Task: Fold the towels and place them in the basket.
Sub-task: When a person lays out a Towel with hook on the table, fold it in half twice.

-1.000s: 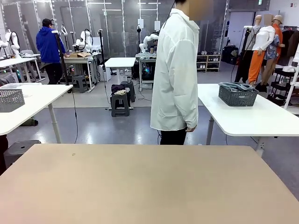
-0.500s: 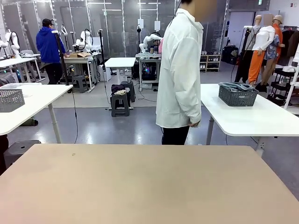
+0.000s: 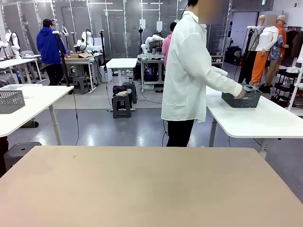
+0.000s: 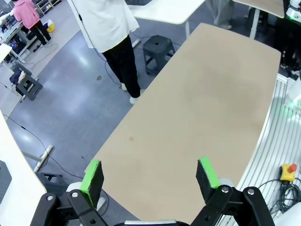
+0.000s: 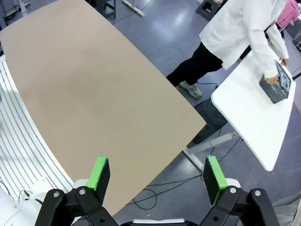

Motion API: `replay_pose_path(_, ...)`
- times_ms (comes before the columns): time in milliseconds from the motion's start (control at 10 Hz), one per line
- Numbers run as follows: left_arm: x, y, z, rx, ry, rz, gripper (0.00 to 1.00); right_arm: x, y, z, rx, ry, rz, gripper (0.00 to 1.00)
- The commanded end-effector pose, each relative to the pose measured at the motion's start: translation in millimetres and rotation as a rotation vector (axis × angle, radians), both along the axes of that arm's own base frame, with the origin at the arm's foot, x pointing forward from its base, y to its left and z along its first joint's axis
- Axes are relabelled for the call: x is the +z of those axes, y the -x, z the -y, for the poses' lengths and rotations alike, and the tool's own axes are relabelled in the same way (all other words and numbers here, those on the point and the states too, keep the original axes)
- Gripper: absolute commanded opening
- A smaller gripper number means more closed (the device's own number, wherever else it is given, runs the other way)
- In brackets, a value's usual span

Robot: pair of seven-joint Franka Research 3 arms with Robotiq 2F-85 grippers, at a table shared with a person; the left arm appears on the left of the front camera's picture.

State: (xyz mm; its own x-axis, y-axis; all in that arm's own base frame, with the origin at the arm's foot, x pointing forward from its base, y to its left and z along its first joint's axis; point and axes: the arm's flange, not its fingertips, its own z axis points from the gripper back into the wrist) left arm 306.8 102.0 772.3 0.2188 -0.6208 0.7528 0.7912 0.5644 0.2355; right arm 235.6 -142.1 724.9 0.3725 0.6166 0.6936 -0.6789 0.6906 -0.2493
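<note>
Left gripper [image 4: 149, 174] was wide open with nothing between the green pads, hanging above the table [image 4: 202, 108], a tan matte flat top with rounded corners. Person [image 4: 106, 19] in white coat and black trousers stood at the far edge.

Right wrist view: right gripper [image 5: 157, 173] was likewise fully spread and held nothing, above the same table [image 5: 94, 80]. Person [image 5: 235, 33] leaned over a glossy white side table [image 5: 249, 108], hand [image 5: 271, 80] on the basket [image 5: 277, 89], a dark rectangular crate.

Front view: compared with a second earlier, the person [image 3: 187, 71] had shifted right, turned and stretched an arm out; before, the arms hung down. Hand [image 3: 241, 93] now touched the basket [image 3: 241, 100], dark grey plastic with mesh sides, on the side table [image 3: 255, 120], same spot as before. Soft grey towel [image 3: 250, 88] lay bunched in it, partly hidden by the hand. Table [image 3: 151, 189] unchanged.
</note>
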Motion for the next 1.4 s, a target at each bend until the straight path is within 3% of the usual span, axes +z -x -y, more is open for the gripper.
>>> replay_pose_path(0,0,0,0,0.0,0.0,0.0,1.0,0,0,0,0.0,0.0,0.0,1.0)
replay_pose_path(500,-18,1,-8,-0.018,0.004,-0.064,1.0,15,1,-1,0.016,0.045,0.001,1.0)
replay_pose_path(1300,-38,8,-19,-0.03,0.009,-0.101,1.0,14,2,-2,0.008,0.023,0.006,1.0)
